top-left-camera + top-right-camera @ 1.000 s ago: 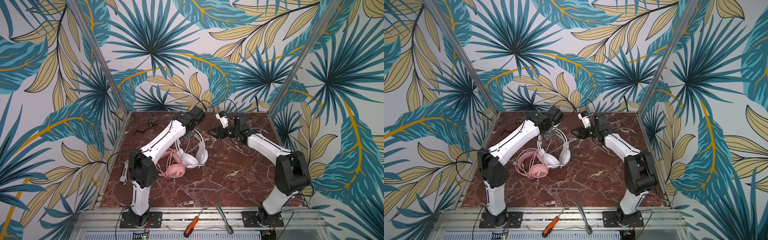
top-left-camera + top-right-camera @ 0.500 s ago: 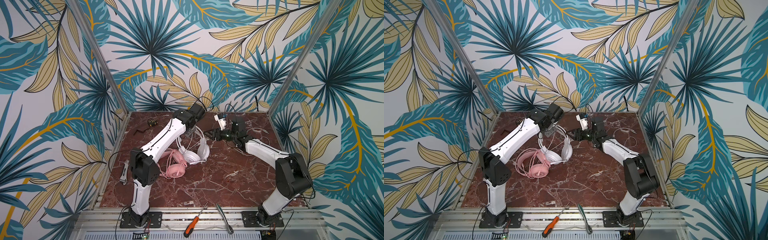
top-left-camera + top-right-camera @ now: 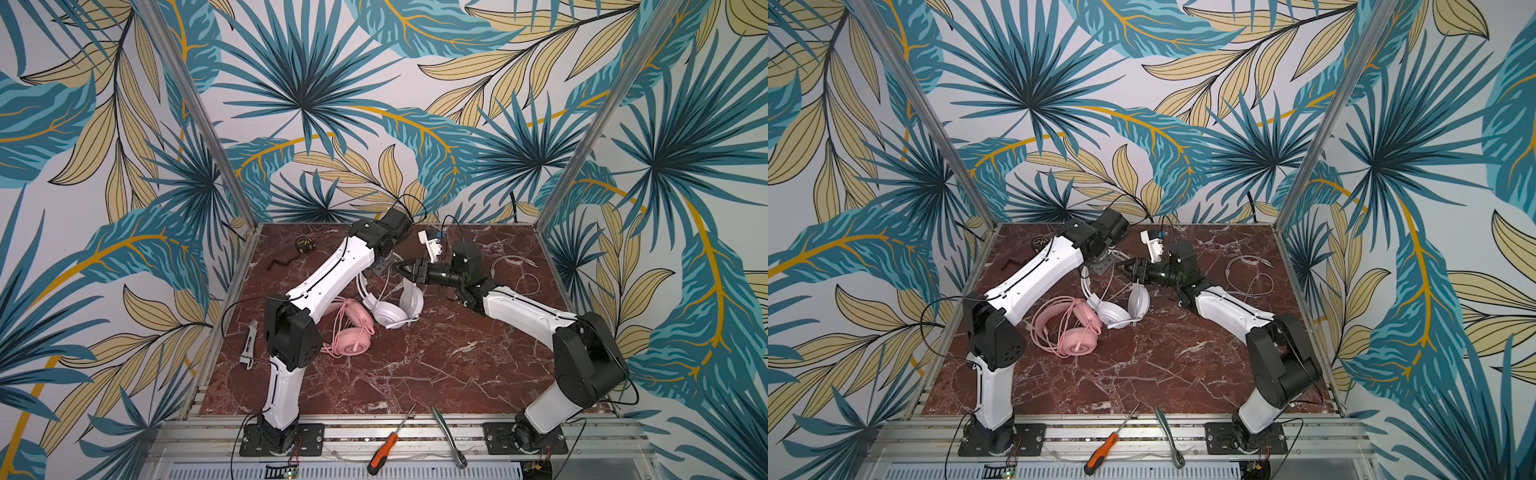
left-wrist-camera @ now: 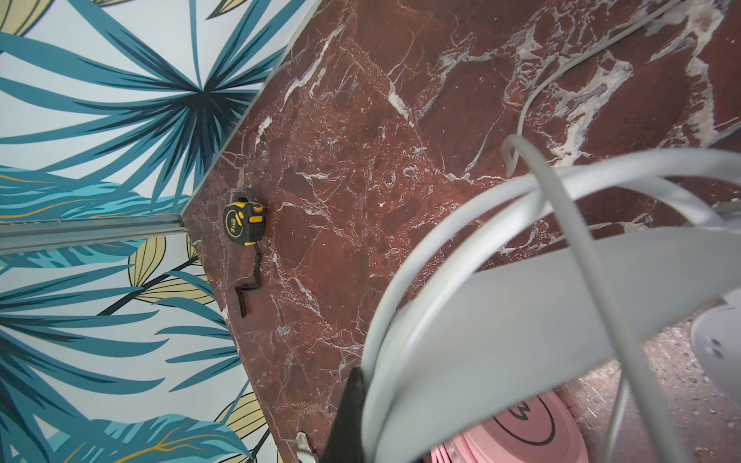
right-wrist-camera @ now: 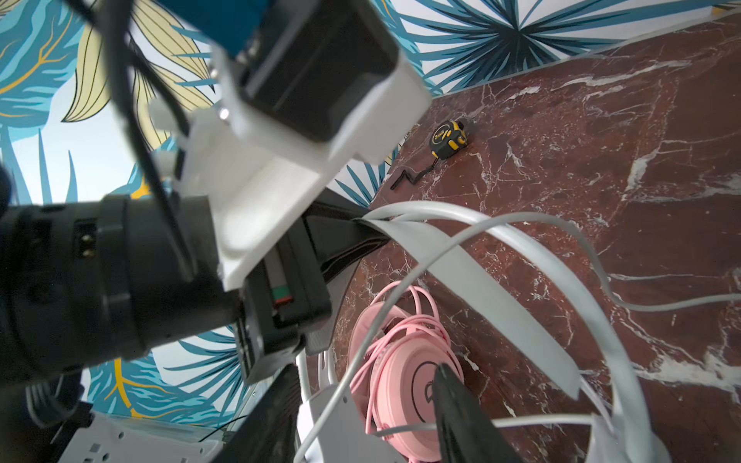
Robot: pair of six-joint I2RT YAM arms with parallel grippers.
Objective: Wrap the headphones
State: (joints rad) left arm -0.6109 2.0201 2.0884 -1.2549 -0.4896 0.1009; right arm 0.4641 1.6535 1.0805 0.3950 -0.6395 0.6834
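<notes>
Right gripper (image 3: pixel 400 266), jaws apart, is moving in on the white headphones (image 3: pixel 390 318) the left gripper (image 5: pixel 353 232) is clamping by the band, probably readying the cable wrap.

On the table (image 3: pixel 415 365), in a top view, the farther headset (image 3: pixel 388 318) lies about mid-table. The nearer headset (image 3: pixel 353 343) touches it at 8 o'clock. A tape measure (image 3: pixel 304 244) lies at 10 o'clock and a loose cable (image 3: pixel 515 270) at 2. A screwdriver (image 3: pixel 384 451) and a ratchet (image 3: pixel 449 436) lie at 6, on the front rail.

Twin high overviews of the table (image 3: pixel 415 374); close wrist views, tape measure (image 4: pixel 242 218) common.
</notes>
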